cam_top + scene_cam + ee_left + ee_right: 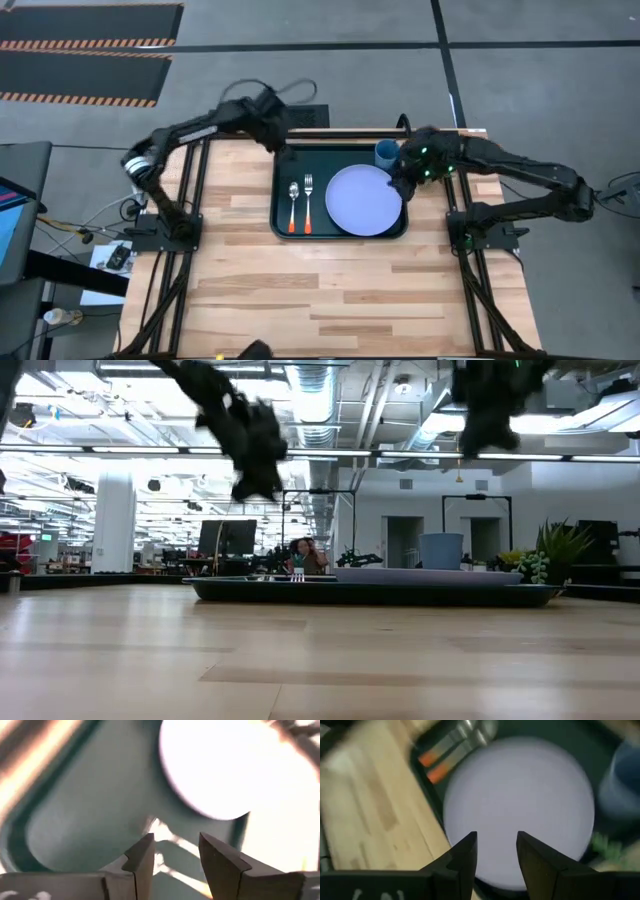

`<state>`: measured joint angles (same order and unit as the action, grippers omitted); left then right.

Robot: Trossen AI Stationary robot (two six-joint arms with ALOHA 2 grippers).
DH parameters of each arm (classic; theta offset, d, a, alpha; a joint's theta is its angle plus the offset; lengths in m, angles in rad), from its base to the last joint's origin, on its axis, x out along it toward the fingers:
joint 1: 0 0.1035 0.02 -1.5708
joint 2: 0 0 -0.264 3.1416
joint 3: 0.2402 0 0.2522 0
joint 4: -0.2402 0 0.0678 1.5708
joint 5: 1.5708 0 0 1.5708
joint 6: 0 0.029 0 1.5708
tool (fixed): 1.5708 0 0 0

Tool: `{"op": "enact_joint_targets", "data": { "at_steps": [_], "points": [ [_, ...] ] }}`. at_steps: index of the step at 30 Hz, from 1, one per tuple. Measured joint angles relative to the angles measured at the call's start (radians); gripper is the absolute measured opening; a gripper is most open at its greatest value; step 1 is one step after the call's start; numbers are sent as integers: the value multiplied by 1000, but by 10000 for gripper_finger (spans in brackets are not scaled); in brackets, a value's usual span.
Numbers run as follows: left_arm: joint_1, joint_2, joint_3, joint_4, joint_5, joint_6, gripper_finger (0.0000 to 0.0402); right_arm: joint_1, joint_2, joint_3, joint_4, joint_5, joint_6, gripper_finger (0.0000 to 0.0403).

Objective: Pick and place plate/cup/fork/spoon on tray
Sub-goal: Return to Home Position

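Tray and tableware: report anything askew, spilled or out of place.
Nothing stands out. The plate lies flat in the tray, the cup stands upright at its far edge, and the spoon and fork lie parallel beside the plate. Both hands, left and right, are open and empty above the tray.

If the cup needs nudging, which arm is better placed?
Right. Its claw hangs over the plate's edge beside the cup; the left claw is over the tray's opposite corner.
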<state>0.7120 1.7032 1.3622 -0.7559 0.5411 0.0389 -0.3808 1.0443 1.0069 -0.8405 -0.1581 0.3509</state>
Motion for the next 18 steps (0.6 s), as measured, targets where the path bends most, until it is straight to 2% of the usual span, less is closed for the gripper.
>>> {"op": "enact_joint_targets", "data": {
  "at_steps": [4, 7, 9, 11, 13, 18],
  "points": [
    [-22, -167, 70, -17, -16, 23, 139, 28, -19, 153, -13, -6, -159, 161],
    [-61, -319, 73, 20, -157, 16, 139, 67, -56, 210, -22, -9, -300, 161],
    [-94, -421, 48, 63, -256, 28, 139, 96, -115, 201, 91, -9, -361, 161],
    [-107, -532, -26, 149, -279, 26, 139, 120, -189, 167, 225, -6, -398, 161],
    [-108, -643, -130, 270, -278, -24, 139, 125, -270, 103, 281, 4, -411, 161],
    [-106, -886, -440, 481, -250, -145, 139, 105, -471, -109, 434, 55, -316, 161]
  ]
}}
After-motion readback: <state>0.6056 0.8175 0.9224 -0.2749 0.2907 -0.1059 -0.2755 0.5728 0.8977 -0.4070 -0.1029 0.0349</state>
